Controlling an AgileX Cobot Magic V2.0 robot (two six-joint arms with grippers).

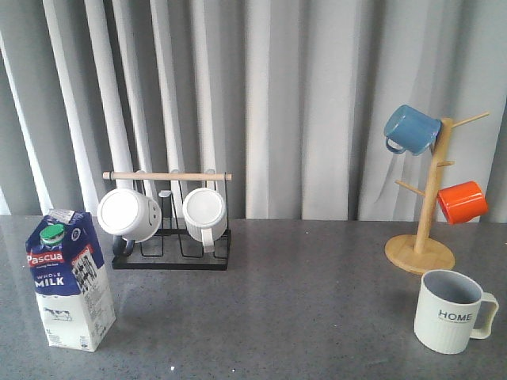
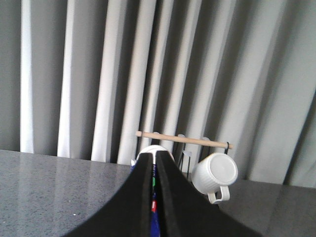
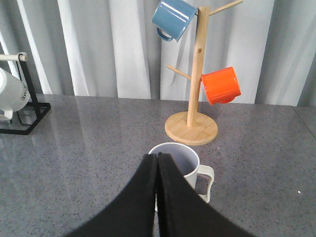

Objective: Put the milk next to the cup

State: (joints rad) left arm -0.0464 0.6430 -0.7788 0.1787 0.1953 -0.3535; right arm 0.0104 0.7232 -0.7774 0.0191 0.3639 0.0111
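Milk [image 1: 70, 279] stands upright at the near left of the bench [image 1: 277, 309]; the cup [image 1: 453, 310] sits at the near right, in front of the wooden mug tree [image 1: 428, 206] — well apart, nothing between them on the direct line.

Left hand [image 2: 153, 163]: fingers pressed nearly together, only a thin slit, holding nothing. A sliver of the carton's blue shows through that slit, so the hand is lined up behind it. Right hand [image 3: 157, 163]: fingers also closed together, empty, pointing at the cup.

Handling, my read: the carton is stiff card but its walls will dent if squeezed hard. If full it is fairly heavy and top-heavy when tilted; I can't tell the fill level. The coated surface looks slick. Best hold is across the flat side panels at mid-body — not the sloped top or the green cap [image 1: 52, 232]. The hand must open wide first.

Hard to make out:
- Carton is almost fully blocked by the fingers in the left wrist view.
- Neither arm shows in the front view.
- The near part of the cup is hidden in the right wrist view.
- The white mugs [image 1: 131, 214] on the black rack [image 1: 170, 257] are not the target.
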